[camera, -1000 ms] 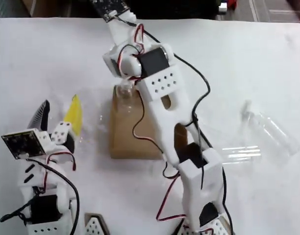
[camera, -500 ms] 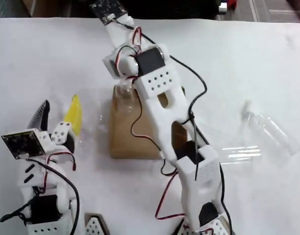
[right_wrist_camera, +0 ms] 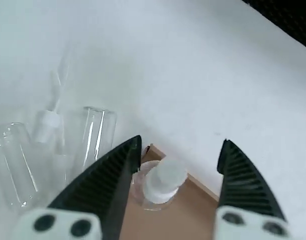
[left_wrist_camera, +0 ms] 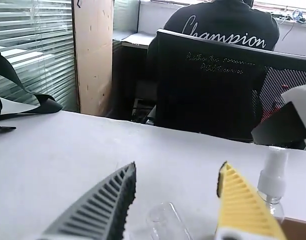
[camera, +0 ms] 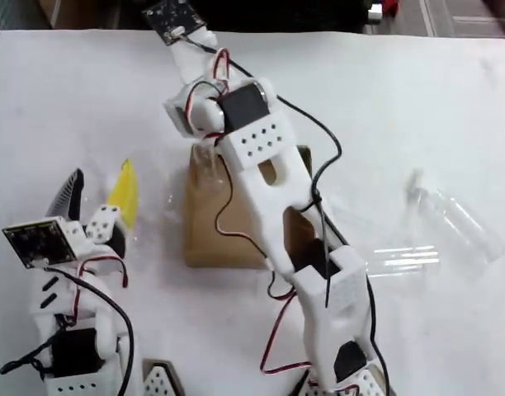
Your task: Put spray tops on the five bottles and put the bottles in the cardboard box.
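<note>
Right wrist view: right gripper (right_wrist_camera: pixel 182 142) released above capped bottle (right_wrist_camera: pixel 162 181) at cardboard box (right_wrist_camera: pixel 179 221) corner; left gripper (left_wrist_camera: pixel 178 167) released.

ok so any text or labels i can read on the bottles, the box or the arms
Cardboard box: no print visible.
Lying clear bottle: no label.
Spray top: plain, no text.
Left arm's camera board: marks too small to read.
</note>
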Controlling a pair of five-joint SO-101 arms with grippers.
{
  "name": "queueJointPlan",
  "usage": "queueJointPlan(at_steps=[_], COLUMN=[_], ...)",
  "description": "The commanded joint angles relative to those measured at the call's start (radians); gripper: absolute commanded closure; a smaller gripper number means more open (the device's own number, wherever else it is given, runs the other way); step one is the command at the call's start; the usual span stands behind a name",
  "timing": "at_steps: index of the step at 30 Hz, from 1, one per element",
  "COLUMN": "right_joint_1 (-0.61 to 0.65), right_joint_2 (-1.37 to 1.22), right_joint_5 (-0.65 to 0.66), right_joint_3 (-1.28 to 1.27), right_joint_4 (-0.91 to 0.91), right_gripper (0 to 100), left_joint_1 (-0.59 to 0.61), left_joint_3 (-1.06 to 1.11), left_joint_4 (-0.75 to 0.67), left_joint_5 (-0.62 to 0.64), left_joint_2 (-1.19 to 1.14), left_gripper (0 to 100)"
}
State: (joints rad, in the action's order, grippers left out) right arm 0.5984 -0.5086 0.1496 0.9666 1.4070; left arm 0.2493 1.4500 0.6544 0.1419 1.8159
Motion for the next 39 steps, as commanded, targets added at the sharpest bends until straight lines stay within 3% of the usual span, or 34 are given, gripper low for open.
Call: queueJointPlan(at_steps=[1,14,20,29,33,36,39], right_joint_1=[-0.002,-0.042,-0.111,-0.381,-0.527,-0.602,-0.651], right_joint_2=[0.047,0.182,0.367,0.584,0.628,0.680,0.745], right_joint_5=[-0.008,-0.008,-0.008,-0.018,-0.110,-0.190,-0.166], right_joint_3=[0.037,0.037,0.037,0.012,-0.192,-0.391,-0.586], right_joint_4=[-0.019,-0.013,0.119,0.323,0.318,0.298,0.232], right_gripper=[77.9,77.9,77.9,80.2,99.3,94.5,98.7], left_joint_1=[0.005,0.005,0.005,0.004,0.004,0.004,0.004], left_joint_3=[-0.008,-0.008,-0.006,0.009,0.009,0.009,0.009], left_joint_4=[-0.025,-0.025,-0.025,-0.029,-0.025,-0.025,-0.025], left_joint_5=[0.008,0.008,0.008,0.012,0.012,0.012,0.012], left_joint_2=[0.012,0.012,0.012,0.012,0.012,0.012,0.012], left_gripper=[75,75,75,75,75,75,75])
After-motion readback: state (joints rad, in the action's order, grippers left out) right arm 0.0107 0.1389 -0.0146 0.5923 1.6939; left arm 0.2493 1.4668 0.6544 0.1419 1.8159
